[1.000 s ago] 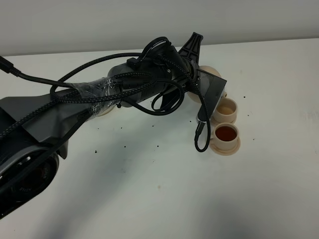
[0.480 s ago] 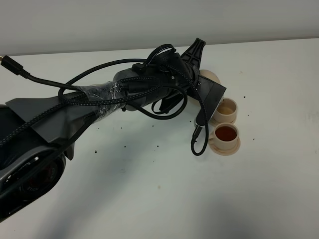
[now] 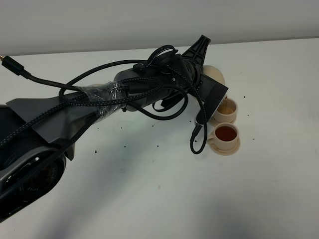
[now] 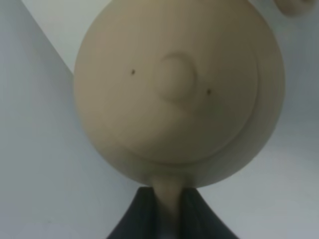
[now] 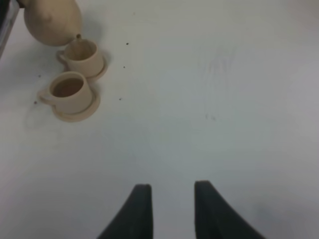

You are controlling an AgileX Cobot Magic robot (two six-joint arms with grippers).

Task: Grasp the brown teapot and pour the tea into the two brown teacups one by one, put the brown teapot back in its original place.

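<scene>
Since the earlier frames, the left arm (image 3: 124, 94) has turned slightly. More of the brown teapot (image 3: 215, 75) now shows past the wrist housing.

We note the white counter carries the cups and saucers. The left arm, wrapped in black braided cable, reaches across the middle of the high view toward the cups.

The brown teapot (image 4: 174, 99) is held off the counter and tipped. In the right wrist view its short spout sits just above the rim of the far teacup (image 5: 82, 56).

The left hand (image 4: 168, 199) is clamped narrow on the teapot's loop handle, with one dark finger on each side.

The right hand (image 5: 173, 191) hangs over bare counter, well apart from the cups. Its fingers are spread and grip nothing.

The near teacup (image 3: 227, 134) holds dark amber tea. The far teacup (image 3: 227, 109) looks paler inside.

Each cup stands on its own saucer (image 5: 75, 115), and the two saucers lie just beside each other.

Small dark specks (image 3: 124, 146) are scattered over the counter.
</scene>
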